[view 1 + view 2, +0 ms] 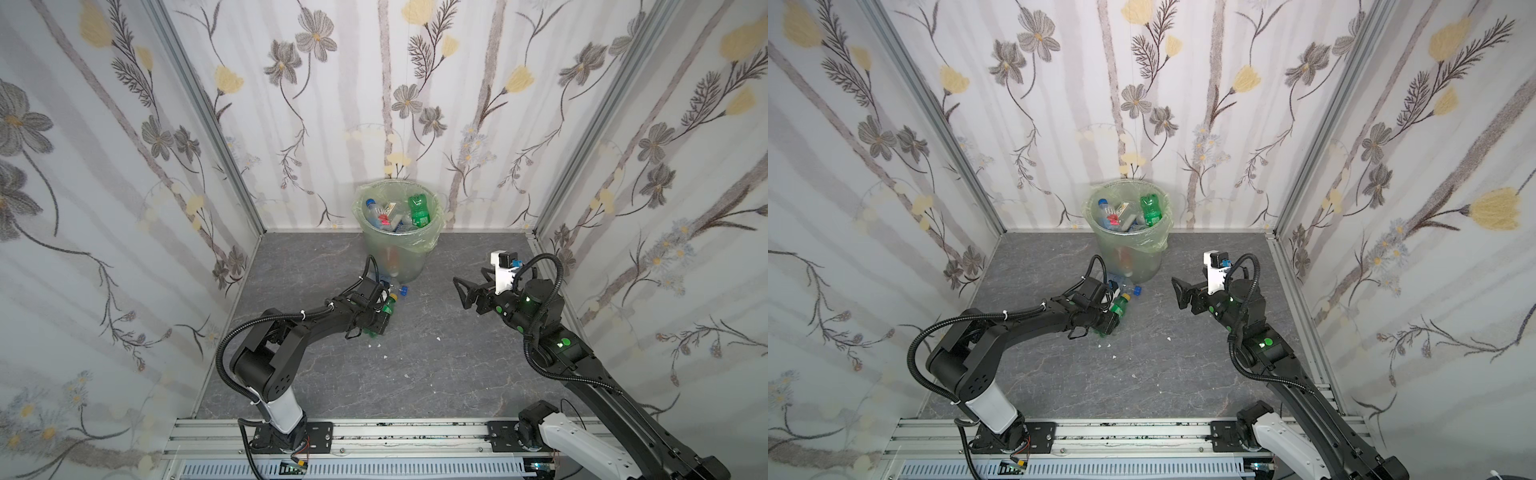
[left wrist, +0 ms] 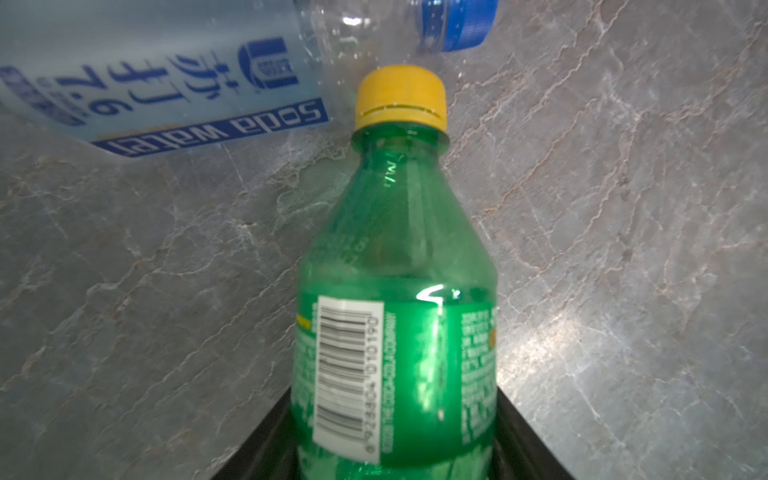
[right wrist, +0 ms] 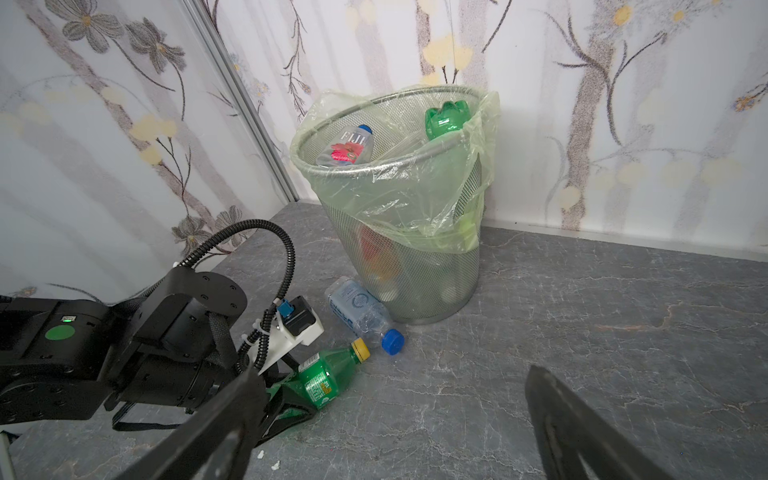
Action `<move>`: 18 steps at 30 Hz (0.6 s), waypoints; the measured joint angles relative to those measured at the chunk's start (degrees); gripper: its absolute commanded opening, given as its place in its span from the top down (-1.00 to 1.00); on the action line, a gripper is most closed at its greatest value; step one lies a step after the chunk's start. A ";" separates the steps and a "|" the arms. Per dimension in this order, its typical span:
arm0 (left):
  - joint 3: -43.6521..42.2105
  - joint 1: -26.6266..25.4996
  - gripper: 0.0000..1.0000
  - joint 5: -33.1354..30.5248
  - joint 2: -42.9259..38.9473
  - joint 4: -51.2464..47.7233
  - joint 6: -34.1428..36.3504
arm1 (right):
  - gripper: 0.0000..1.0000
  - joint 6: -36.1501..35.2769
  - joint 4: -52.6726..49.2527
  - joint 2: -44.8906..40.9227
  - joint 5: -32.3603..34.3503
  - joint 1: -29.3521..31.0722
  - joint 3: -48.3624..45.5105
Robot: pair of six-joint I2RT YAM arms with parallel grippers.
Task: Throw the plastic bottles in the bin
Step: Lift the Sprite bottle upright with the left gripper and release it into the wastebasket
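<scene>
The left gripper (image 3: 297, 395) has its jaws squeezed onto the fat bottom end of the green bottle (image 2: 395, 291). One dark jaw presses on each side of it. The neck and the yellow cap (image 2: 402, 97) stick out in front of the jaws. It grabs the wide part because that gives the jaws more to press on than the thin neck.

The green bottle is thin see-through plastic, round and smooth, with a shiny paper-like label and a ribbed cap. It looks soft enough to dent. It lies low over the grey floor (image 2: 623, 208), which has pale cracks like stone. I cannot tell if it is lifted off the floor yet.

Just past the yellow cap, ahead of the left jaws, lies the clear bottle (image 3: 359, 311) on its side. It has a blue cap (image 3: 392, 341) and blue writing. It touches the foot of the bin (image 3: 436, 282).

The bin stands farther ahead of the jaws, against the wall. It is round, made of fine silver wire mesh, and lined with a thin crinkly green bag (image 3: 415, 195) folded over the rim. More bottles poke up inside, so it looks nearly full.

The right gripper (image 1: 462, 293) has its jaws wide apart with nothing between them. It hangs above the floor, pointing toward the bin, likely waiting for its turn.
</scene>
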 measured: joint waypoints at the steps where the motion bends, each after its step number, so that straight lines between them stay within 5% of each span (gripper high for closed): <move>1: -0.24 -0.17 -0.08 -0.37 -0.11 0.48 -0.31 | -0.96 0.11 -0.02 -0.09 0.00 0.00 -0.04; 9: -5.18 -1.86 -0.03 -1.44 -7.30 2.34 -4.63 | -0.95 0.11 -0.04 -0.15 0.15 0.00 -0.09; 18: -13.75 -3.28 -0.03 -5.29 -36.63 4.33 -11.47 | -0.93 -0.28 -0.11 1.86 0.42 -0.15 -0.09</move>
